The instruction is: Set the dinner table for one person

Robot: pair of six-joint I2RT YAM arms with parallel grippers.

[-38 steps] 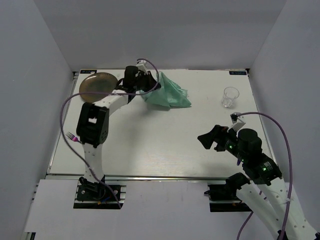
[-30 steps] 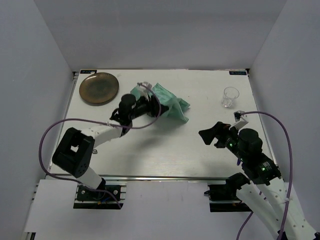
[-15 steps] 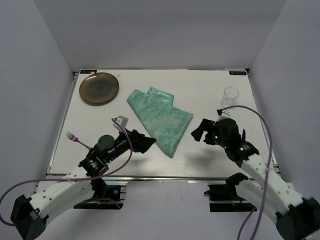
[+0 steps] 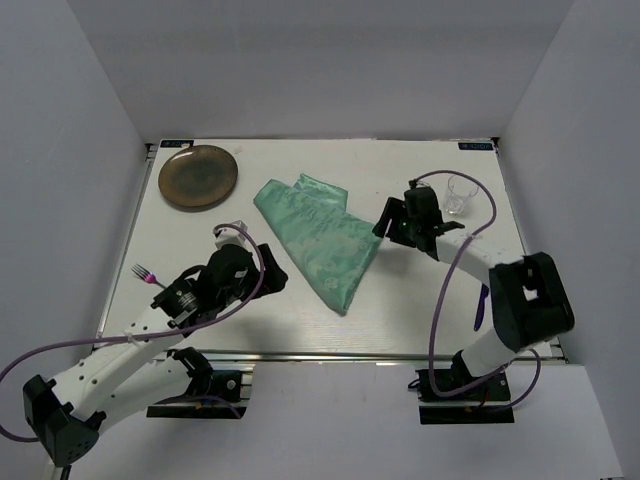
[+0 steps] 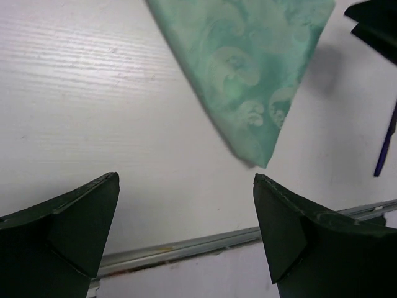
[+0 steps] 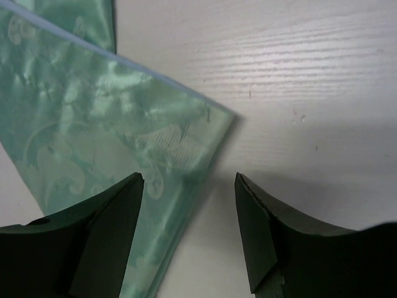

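Near the front edge, the left fingers (image 4: 272, 272) hang released and empty above the white surface (image 4: 420, 300), just short of the near tip of the green cloth (image 4: 320, 235). The right fingers (image 4: 383, 220), also released and empty, have swung farther back since 0.5 seconds ago, now over the cloth's right corner, near the glass (image 4: 461, 193).

White, faintly wood-grained dinner table (image 4: 380, 165)

Spread claw (image 5: 185, 180) faces cloth (image 5: 248, 62) corner, possibly pen (image 5: 384, 143).
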